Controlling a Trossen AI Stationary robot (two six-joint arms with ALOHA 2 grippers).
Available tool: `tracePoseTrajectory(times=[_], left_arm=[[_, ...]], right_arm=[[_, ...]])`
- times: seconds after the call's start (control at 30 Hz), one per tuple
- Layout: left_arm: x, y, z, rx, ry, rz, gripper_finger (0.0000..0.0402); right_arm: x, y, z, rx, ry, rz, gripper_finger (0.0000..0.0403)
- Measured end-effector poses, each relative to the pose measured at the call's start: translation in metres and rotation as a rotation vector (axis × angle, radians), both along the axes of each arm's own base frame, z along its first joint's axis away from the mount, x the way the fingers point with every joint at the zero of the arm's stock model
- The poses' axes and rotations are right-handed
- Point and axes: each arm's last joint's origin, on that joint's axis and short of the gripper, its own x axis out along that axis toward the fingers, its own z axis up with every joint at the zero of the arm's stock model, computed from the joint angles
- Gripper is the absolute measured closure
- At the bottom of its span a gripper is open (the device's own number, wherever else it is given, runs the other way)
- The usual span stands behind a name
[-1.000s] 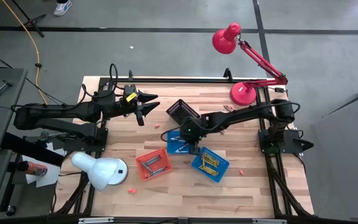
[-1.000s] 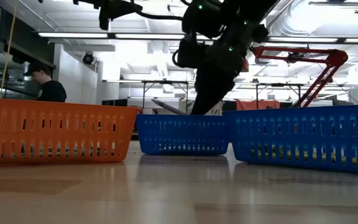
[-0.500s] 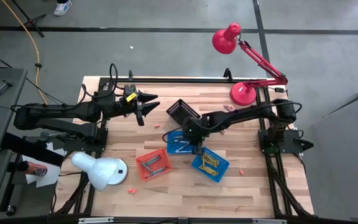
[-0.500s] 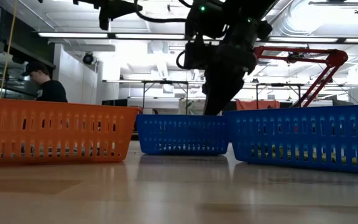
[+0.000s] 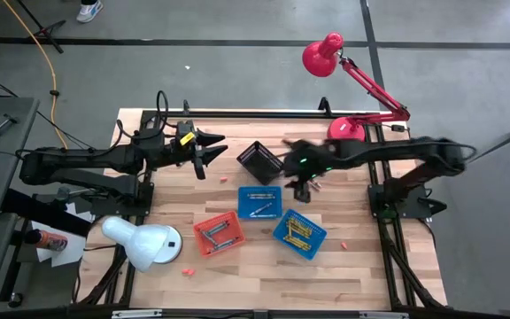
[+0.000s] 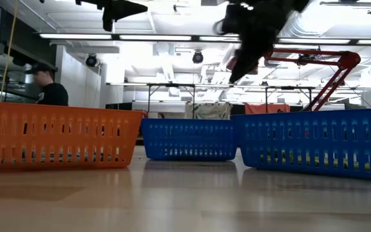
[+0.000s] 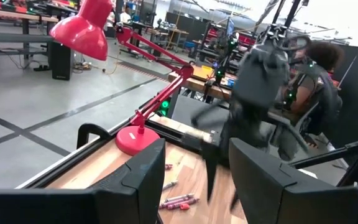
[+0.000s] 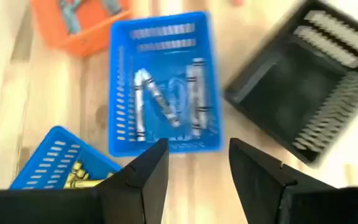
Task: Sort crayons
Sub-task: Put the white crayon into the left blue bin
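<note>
Several crayons [image 8: 149, 94] lie in the middle blue basket [image 5: 259, 202], just below my right gripper [image 8: 197, 149], which is open and holds nothing. That gripper [image 5: 301, 184] hovers between the black basket [image 5: 259, 159] and the blue basket. Yellow crayons [image 5: 301, 232] fill a second blue basket [image 5: 284, 237], and the orange basket [image 5: 219, 233] holds more. Loose crayons [image 5: 230, 180] lie on the wood, with others [image 7: 179, 200] near the red lamp's base. My left gripper [image 5: 206, 146] waits open and raised at the back left.
A red desk lamp [image 5: 343, 133] stands at the back right and a white lamp [image 5: 144, 244] at the front left. Stray crayons lie at the front [image 5: 187, 271] and right [image 5: 348, 244]. People [image 6: 47, 87] are in the room beyond the table.
My right gripper went from shut to open, rose out of the middle blue basket and swung back and to the right. The left arm has not moved.
</note>
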Motion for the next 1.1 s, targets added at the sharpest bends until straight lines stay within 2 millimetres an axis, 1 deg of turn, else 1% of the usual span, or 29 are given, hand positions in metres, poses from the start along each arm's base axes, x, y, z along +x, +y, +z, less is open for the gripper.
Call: tracePoseTrajectory(times=[0.1, 0.2, 0.27, 0.37, 0.43, 0.5, 0.8, 0.87, 0.93, 1.0, 1.07, 1.1], left_arm=[[0.0, 0.0, 0.0, 0.0, 0.005, 0.0, 0.0236], [0.0, 0.0, -0.001, -0.001, 0.008, 0.0, 0.0236], [0.0, 0.0, -0.002, -0.002, 0.018, 0.0, 0.0236], [0.0, 0.0, -0.002, -0.003, 0.026, 0.0, 0.0236], [0.0, 0.0, -0.002, -0.003, 0.024, 0.0, 0.0236], [0.0, 0.0, -0.002, -0.003, 0.025, 0.0, 0.0236], [0.0, 0.0, -0.003, -0.012, 0.024, 0.005, 0.0236], [-0.001, 0.002, -0.004, -0.077, 0.029, 0.074, 0.0236], [-0.002, 0.01, -0.009, -0.148, 0.122, 0.201, 0.0237], [-0.007, 0.021, -0.014, -0.211, 0.296, 0.325, 0.0241], [-0.013, 0.034, -0.019, -0.306, 0.457, 0.433, 0.0246], [-0.017, 0.04, -0.024, -0.359, 0.549, 0.483, 0.0249]], right_arm=[[-0.028, -0.008, 0.007, 0.031, -0.129, -0.118, 0.0241], [-0.047, -0.012, 0.008, 0.098, -0.331, -0.227, 0.0241], [-0.054, -0.012, 0.011, 0.151, -0.522, -0.27, 0.024], [-0.058, -0.012, 0.015, 0.215, -0.798, -0.281, 0.024], [-0.058, -0.012, 0.018, 0.238, -0.929, -0.272, 0.024], [-0.058, -0.012, 0.022, 0.245, -1.012, -0.26, 0.024], [-0.055, -0.013, 0.028, 0.215, -1.031, -0.247, 0.024], [-0.055, -0.013, 0.028, 0.215, -1.03, -0.249, 0.024], [-0.055, -0.014, 0.027, 0.207, -1.016, -0.266, 0.024], [-0.055, -0.014, 0.025, 0.204, -1.001, -0.282, 0.024], [-0.055, -0.015, 0.024, 0.198, -0.986, -0.296, 0.024], [-0.055, -0.015, 0.023, 0.196, -0.975, -0.299, 0.024]])
